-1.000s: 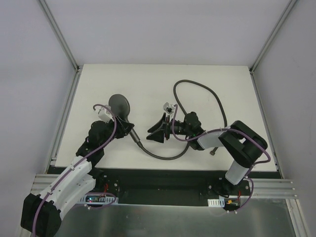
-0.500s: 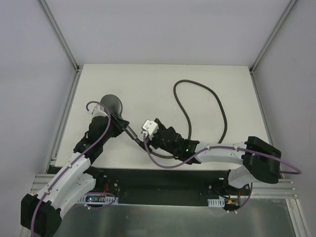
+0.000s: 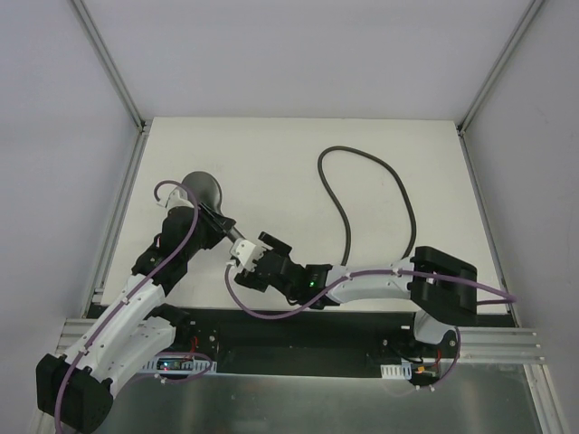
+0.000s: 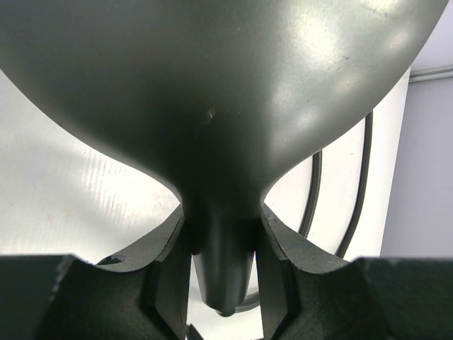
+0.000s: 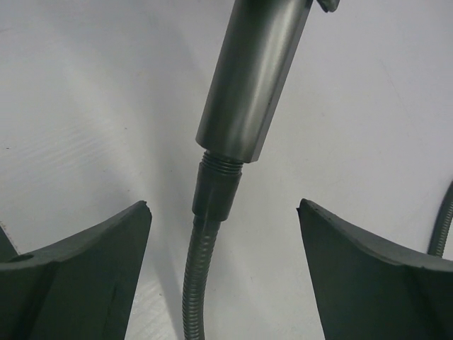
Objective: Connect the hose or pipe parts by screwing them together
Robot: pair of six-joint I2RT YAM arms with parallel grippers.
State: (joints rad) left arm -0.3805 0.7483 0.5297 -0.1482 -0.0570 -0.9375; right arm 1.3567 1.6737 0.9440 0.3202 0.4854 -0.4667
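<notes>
My left gripper (image 3: pixel 213 222) is shut on the neck of the dark grey shower head (image 3: pixel 201 189), just below its round head. In the left wrist view the shower head (image 4: pixel 212 106) fills the frame above the left gripper (image 4: pixel 223 228). The handle (image 5: pixel 255 78) points toward my right gripper (image 5: pixel 223 205), which stands open. Its fingers are on either side of the hose fitting (image 5: pixel 212 191), apart from it. The fitting sits at the handle's threaded end, with a few threads showing. The flexible hose (image 3: pixel 398 199) loops to the back right and returns under the right arm.
The white table (image 3: pixel 271 154) has metal frame rails along its left (image 3: pixel 122 208) and right (image 3: pixel 484 208) edges. The right arm (image 3: pixel 380 282) stretches low across the front of the table. Purple cables run along both arms.
The right arm has turned its gripper and lowered it near the handle's end, and its jaws have widened. The left gripper has shifted the shower head slightly left.
</notes>
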